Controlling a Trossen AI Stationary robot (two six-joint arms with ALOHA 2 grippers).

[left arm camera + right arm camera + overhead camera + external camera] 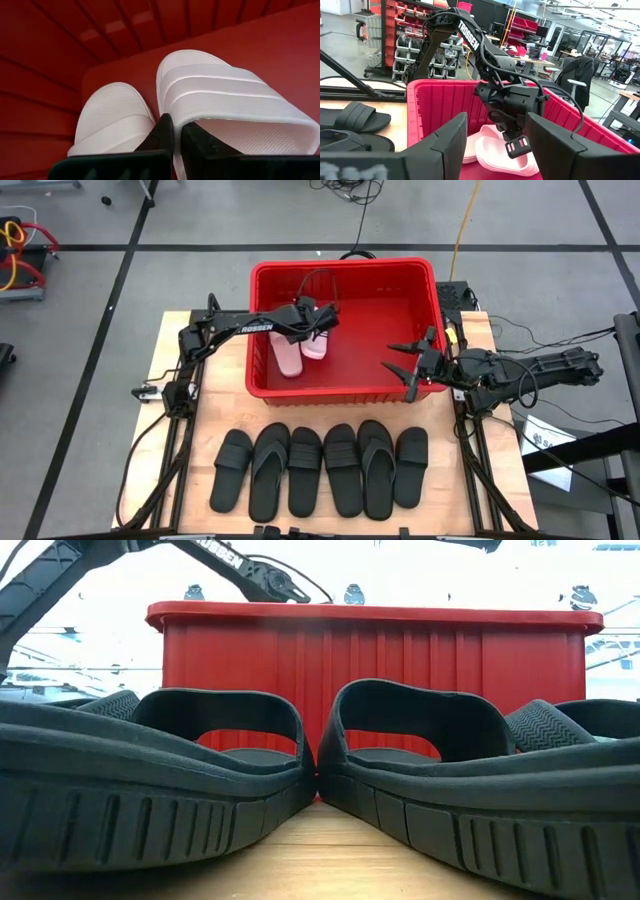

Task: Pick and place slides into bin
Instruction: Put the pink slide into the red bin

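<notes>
So far, two of eight are done: the pair of pale pink wide-strap slides (301, 347) lies inside the large red ribbed plastic bin (345, 272), side by side toward its left half. Six black foam slides (322, 468) remain in a row on the wooden counter (225, 412), just in front of the bin, none touched.

The left gripper (322, 321) hangs inside the bin over the pink pair; its wrist view shows the dark fingers (161, 135) nearly together, right at the strap of one pink slide, with no clear grip visible. The right gripper (408, 364) sits at the bin's right front corner, fingers about half open, holding nothing.

Only the overhead view counts the black row; the low view shows just two of them against the bin wall.
</notes>
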